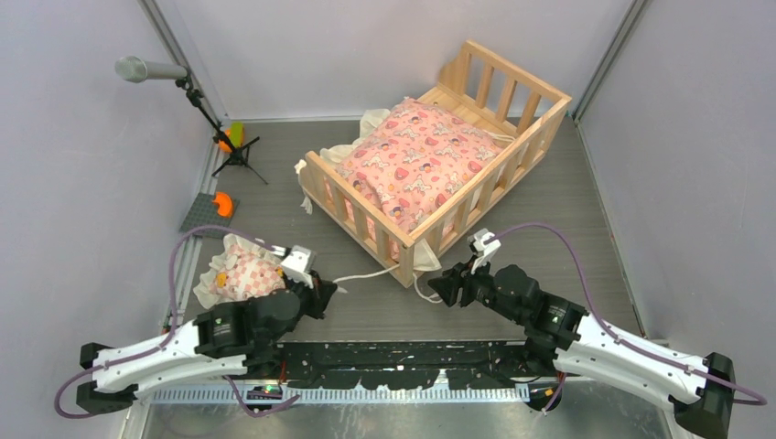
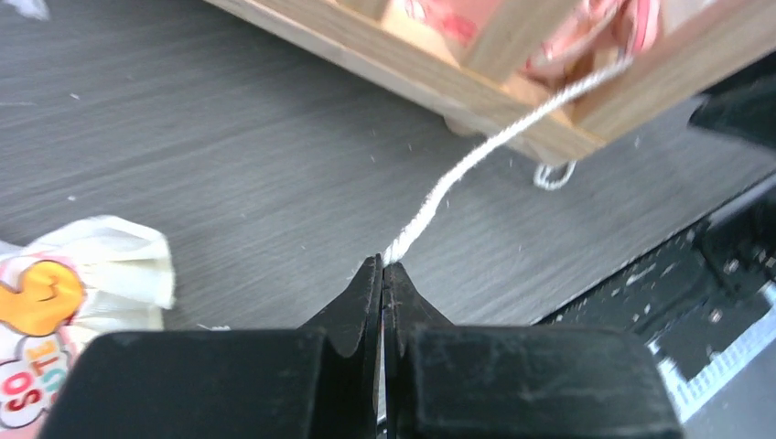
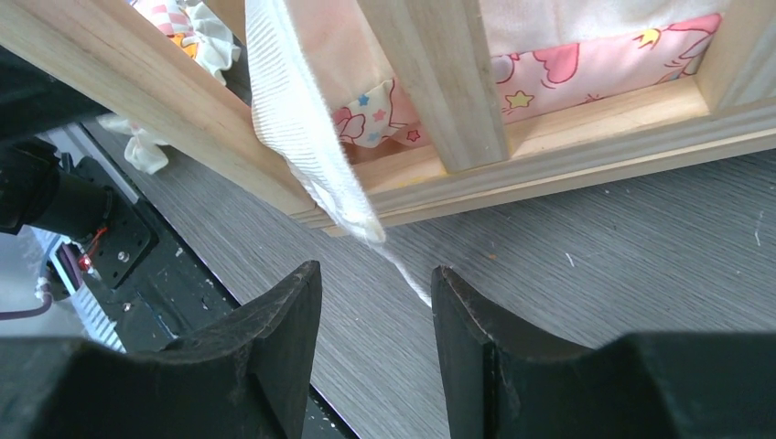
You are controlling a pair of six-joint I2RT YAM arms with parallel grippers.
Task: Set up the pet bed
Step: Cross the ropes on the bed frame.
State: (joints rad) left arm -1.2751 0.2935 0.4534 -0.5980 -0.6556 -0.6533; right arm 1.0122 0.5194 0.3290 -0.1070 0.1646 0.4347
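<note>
One pet bed (image 1: pixel 361 203) of pale slatted wood stands slantwise on the dark tabletop (image 1: pixel 567 210), in the middle and towards the far wall, its near corner post pointing at the gap between the two arms. One pink printed cushion (image 1: pixel 421 160) fills it, with cream frill spilling over the far left rail. One small frilled pillow (image 1: pixel 240 274) lies outside the bed at the near left, just beside the left arm (image 1: pixel 165 352).

The left jaws are pressed together on the end of one white cord (image 2: pixel 458 174), which runs taut up from their tips to the bed's lower rail. The right arm (image 1: pixel 586 338) reaches to the bed's near corner, and the right jaws stand well apart, holding nothing. A ribbed cream fabric strip (image 3: pixel 293 110) hangs over the rail just ahead of them, and a thin white strand trails from it into the gap between them; it may be part of the same cord, though the wrist view is too close to be sure.

At the far left stand one microphone (image 1: pixel 146 69) on a tripod and two orange pieces, one by the tripod legs (image 1: pixel 224 139) and one on a grey plate (image 1: pixel 199 218), all well apart from the bed.
</note>
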